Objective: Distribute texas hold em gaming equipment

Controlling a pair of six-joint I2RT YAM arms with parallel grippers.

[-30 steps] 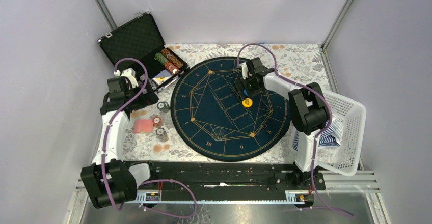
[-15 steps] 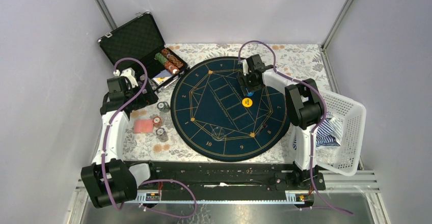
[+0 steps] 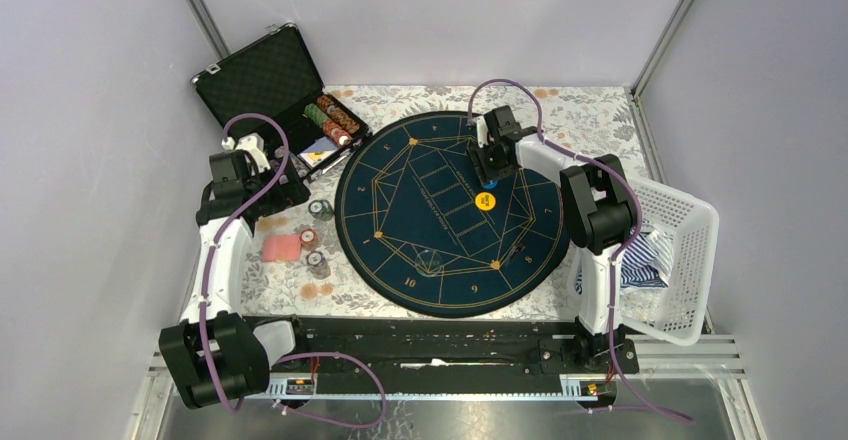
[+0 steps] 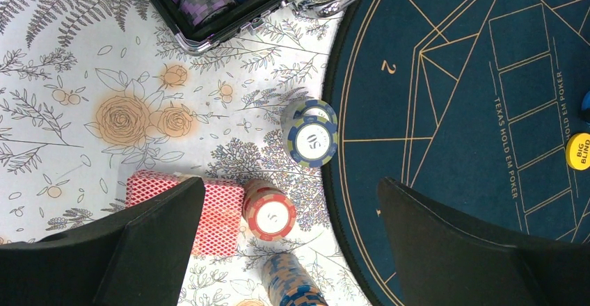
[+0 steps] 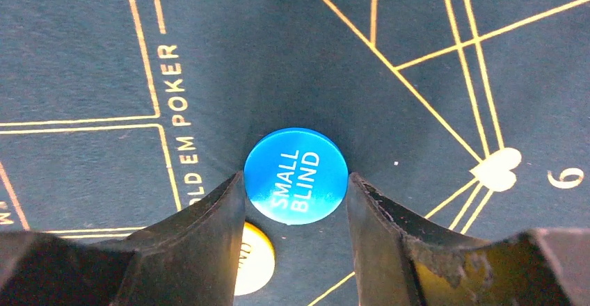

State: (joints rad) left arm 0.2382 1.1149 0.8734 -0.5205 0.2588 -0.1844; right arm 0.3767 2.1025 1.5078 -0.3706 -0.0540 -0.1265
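Nearest the arm bases, on the floral worktop [image 3: 590, 115] just left of the round dark-blue mat [image 3: 440, 260], a blue-striped chip stack [image 4: 292, 288] is sitting by itself. Slightly farther back, the red-backed cards [image 4: 219, 212] are lying face down, right beside a red "5" chip stack [image 4: 270, 212]. Beyond those, a blue-and-cream "50" chip stack [image 4: 309, 139] is standing at the mat's rim.

The left end effector [image 4: 291, 188] is hanging above this group with its jaws spread as wide as they go, holding nothing.

Off to the right, a white basket [image 3: 690, 250] is sitting at the worktop's edge, and a blue-white striped cloth [image 3: 645, 260] is lying in it.

Farther in, near the mat's middle, the yellow "BIG BLIND" disc [image 3: 486, 201] is lying flat on the felt. Just past it, the right end effector [image 5: 294, 181] is pointing down at the mat with its jaws partly open. One jaw is on each side of the blue "SMALL BLIND" disc [image 5: 296, 156], which is held just off the mat. The fingertips [image 5: 229, 202] are sitting right at the disc's rim, squeezing it.

At the far left corner, the black case [image 3: 260, 80] is lying open, with rows of chips [image 3: 330, 118] resting inside it.
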